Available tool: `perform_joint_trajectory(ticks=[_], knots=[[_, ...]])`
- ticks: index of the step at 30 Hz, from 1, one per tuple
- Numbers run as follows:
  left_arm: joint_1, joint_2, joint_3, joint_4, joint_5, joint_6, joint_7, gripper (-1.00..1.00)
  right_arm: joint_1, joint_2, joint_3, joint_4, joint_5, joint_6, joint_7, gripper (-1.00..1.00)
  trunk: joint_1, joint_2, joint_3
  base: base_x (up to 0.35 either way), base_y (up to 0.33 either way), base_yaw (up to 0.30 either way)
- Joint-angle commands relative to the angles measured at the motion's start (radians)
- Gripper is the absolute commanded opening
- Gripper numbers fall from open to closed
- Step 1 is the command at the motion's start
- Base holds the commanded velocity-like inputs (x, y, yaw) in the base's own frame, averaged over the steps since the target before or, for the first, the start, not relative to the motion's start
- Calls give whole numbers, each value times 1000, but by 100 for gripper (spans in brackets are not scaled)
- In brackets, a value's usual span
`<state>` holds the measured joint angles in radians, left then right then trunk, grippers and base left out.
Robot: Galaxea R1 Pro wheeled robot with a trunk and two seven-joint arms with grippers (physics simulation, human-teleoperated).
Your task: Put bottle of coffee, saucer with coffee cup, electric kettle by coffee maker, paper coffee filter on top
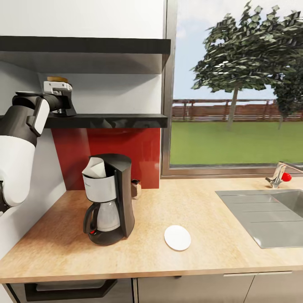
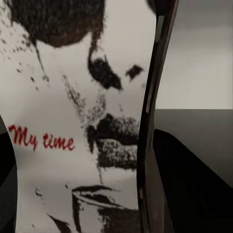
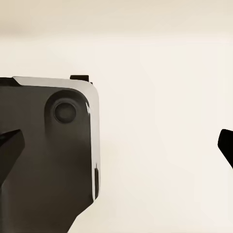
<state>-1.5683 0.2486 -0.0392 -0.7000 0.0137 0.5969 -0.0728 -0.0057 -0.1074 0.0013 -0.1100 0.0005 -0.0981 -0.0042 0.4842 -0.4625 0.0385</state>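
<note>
Head view: left arm reaches up to the lower black shelf [image 1: 105,121] at far left. Left gripper [image 1: 59,93] sits at the bottle of coffee [image 1: 57,79]; only the yellow-gold lid pokes above the gripper body. Left wrist view has the label [image 2: 73,121] right up close, white w/ black print and red "My time", a dark finger [image 2: 151,145] pressed along its edge. Jaws look closed around the jar, but actual grip can't be confirmed from either view.

Containers: 1 coffee maker [image 1: 110,198] on the kitchen countertop [image 1: 202,210] at left, near the red backsplash [image 1: 107,155]. 1 white paper filter [image 1: 94,168] sits in its top, standing up out of the opening. 1 glass carafe [image 1: 105,216] is docked under it w/ black handle facing left; contents can't be made out. 1 steel sink [image 1: 269,214] inset at right, basin partly cut off by frame edge, 1 tap [image 1: 278,174] w/ a red knob behind it.

1 saucer [image 1: 177,237] lies flat on the counter, right of the coffee maker, toward the near edge, apart from it. Small dark item just behind the coffee maker's right side, too hidden to identify.

Right wrist view: right gripper [image 3: 116,145] has two dark fingertips far apart at the frame's sides, jaws wide open, holding nothing; a black box w/ a silvery edge [image 3: 53,145] lies beyond on a pale surface.

Shelves: 2, upper and lower.
</note>
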Motion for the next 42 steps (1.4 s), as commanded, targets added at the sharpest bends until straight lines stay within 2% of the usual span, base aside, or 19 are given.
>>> perform_joint_trajectory(ticks=[1, 16, 22, 28, 42], knots=[[0, 1, -4, -1, 0, 4, -3, -100, 0, 0, 0, 1, 0, -3, 0, 100, 0, -1, 0, 0, 0, 0], [-1, -4, -6, -7, 2, 8, -5, -100, 0, 0, 0, 1, 0, -3, 0, 100, 0, -1, 0, 0, 0, 0], [-2, -5, -4, -77, 1, 55, -5, -100, 0, 0, 0, 1, 0, -3, 0, 100, 0, -1, 0, -23, 0, 0], [-2, -5, -3, -114, 2, 87, -7, -100, 0, 0, 0, 1, 0, -3, 0, 100, 0, -1, 0, -253, 0, 0], [-2, -5, -5, -118, 2, 90, -7, -100, 0, 0, 2, -2, 1, -5, 0, 100, 0, -1, 0, -332, -19, 0]])
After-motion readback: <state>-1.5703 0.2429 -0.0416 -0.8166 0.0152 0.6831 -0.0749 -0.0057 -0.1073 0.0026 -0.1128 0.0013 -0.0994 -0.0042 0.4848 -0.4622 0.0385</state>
